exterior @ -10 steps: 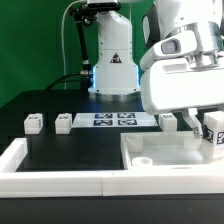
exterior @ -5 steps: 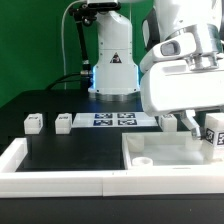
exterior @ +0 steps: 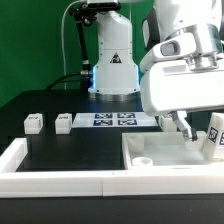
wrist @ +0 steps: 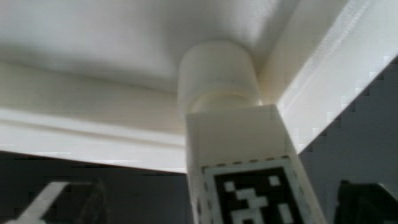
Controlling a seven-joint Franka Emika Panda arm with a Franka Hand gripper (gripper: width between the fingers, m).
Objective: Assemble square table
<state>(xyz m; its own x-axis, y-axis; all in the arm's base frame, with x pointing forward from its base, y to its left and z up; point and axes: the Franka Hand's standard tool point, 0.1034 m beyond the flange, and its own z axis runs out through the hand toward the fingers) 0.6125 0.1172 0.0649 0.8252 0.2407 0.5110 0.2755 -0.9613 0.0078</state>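
The square table slab [exterior: 165, 160] is lying flat on the black table [exterior: 70, 150], over on the exterior view's right. It's tucked into the corner of the white border wall [exterior: 60, 182], rimmed side up. There's a round socket showing toward its end on the exterior view's left.

One leg [exterior: 213, 141] is standing in the slab's near corner on the exterior view's right. Its long axis is clearly tilted, the top leaning to the exterior view's right. In the wrist view the rounded end goes down to where the slab's rim walls meet. The squared end with the black-and-white tag [wrist: 260, 197] points up toward the camera.

The gripper [exterior: 197, 132] hangs right over that leg with its jaws apart. The one finger [exterior: 185, 126] I can make out sits off to the leg's side with a gap, not touching. The other finger is lost at the frame edge.

The spare legs sit along the far side of the table. Two are together at the exterior view's left [exterior: 33, 122] [exterior: 63, 122], then comes the marker board [exterior: 112, 120], then a third [exterior: 168, 120] just behind the slab.
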